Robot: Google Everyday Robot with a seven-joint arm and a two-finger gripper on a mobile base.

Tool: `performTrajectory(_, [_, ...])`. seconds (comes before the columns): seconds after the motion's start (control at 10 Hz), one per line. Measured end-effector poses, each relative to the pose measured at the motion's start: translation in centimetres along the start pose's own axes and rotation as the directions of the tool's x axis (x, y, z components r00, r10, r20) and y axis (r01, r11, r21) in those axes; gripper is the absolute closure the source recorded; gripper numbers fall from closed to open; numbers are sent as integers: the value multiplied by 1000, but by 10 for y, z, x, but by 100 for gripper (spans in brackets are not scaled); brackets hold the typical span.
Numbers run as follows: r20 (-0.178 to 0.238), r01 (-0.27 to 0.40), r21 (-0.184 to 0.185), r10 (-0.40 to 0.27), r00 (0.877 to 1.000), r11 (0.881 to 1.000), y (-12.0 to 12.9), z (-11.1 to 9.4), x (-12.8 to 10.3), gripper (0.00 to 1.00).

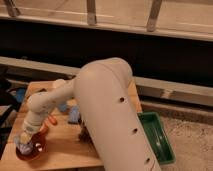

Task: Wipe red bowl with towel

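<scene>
A red bowl (pixel 31 151) sits on the wooden table (pixel 65 147) near its front left corner. My gripper (pixel 23 143) reaches down into the bowl from above. It presses a pale bluish towel (pixel 25 147) onto the bowl's inside. My big white arm (pixel 107 115) runs from the lower right across the table and hides much of it.
A blue object (pixel 74 115) and an orange thing (pixel 50 121) lie mid-table, with dark bits (pixel 84 133) by the arm. Another blue item (pixel 21 95) sits at the far left. A green bin (pixel 158 136) stands on the floor to the right. A dark wall runs behind.
</scene>
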Motion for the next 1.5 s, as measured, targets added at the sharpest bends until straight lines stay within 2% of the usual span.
performTrajectory(0.2, [-8, -41, 11, 41, 999, 999, 14, -12, 23, 100])
performTrajectory(0.5, [-32, -94, 44, 95, 995, 995, 30, -44, 66, 100])
performTrajectory(0.7, [-41, -87, 55, 89, 995, 995, 30, -54, 73, 100])
performTrajectory(1.0, [-44, -35, 65, 38, 998, 997, 18, -54, 55, 100])
performTrajectory(1.3, [-32, 33, 67, -31, 999, 997, -6, -40, 8, 100])
performTrajectory(1.5, [-31, 55, 53, -53, 998, 997, -11, -31, -7, 100])
